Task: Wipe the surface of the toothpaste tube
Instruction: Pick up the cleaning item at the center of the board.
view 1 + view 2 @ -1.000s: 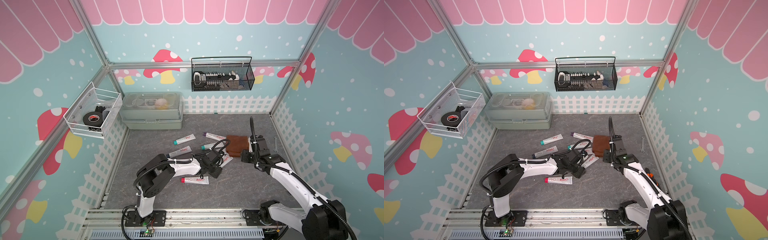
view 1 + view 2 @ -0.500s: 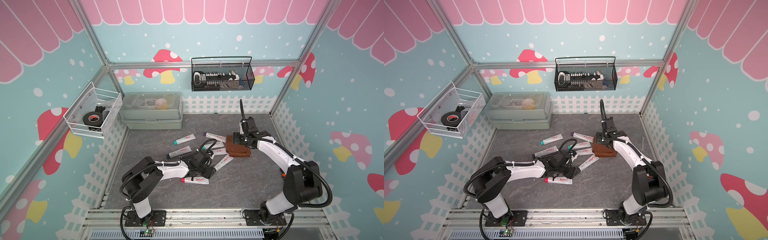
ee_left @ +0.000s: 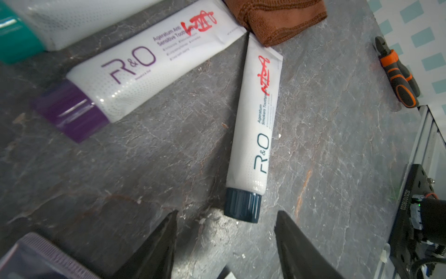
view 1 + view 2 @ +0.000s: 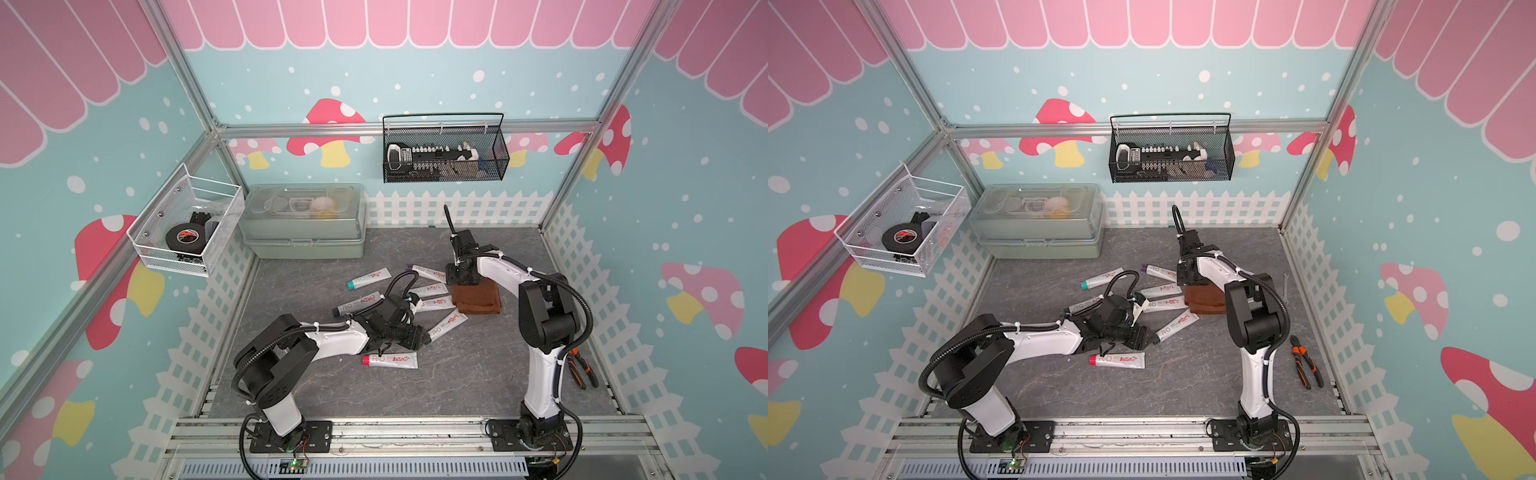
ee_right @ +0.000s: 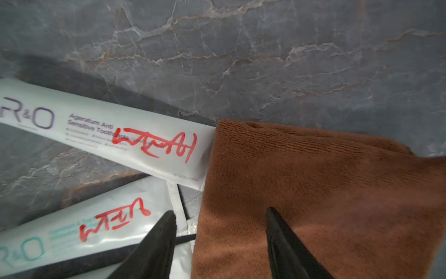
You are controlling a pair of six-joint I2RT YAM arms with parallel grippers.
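A dark-capped toothpaste tube (image 3: 253,125), scrawled with red marker, lies flat on the grey marbled surface (image 4: 415,399). Its crimped end sits at a corner of the folded brown cloth (image 4: 476,300), and its cap points away from the cloth. The left fingers (image 3: 156,246) stand parted just short of that cap, low over the surface, with nothing between them. Six other tubes lie scattered on the left arm's side of the cloth. Among them, a purple-capped tube (image 3: 144,65) has its crimped end at the cloth's edge, and a red-capped tube (image 4: 390,360) lies well apart from the cloth toward the arm bases. The right fingers (image 5: 156,248) hang spread over the cloth's far corner, one above the fabric and one above the crimped end of a teal-lettered tube (image 5: 84,229), gripping nothing. Orange-handled pliers (image 4: 579,370) lie well away from the cloth on the right arm's side. Beyond the cloth, toward the back wall, a lidded green box (image 4: 305,224) stands on the surface and a black mesh basket (image 4: 444,176) hangs on the wall to the right of it. A white wire basket (image 4: 166,257) holding a roll of black tape (image 4: 185,236) is mounted on the side wall, farthest from the cloth.
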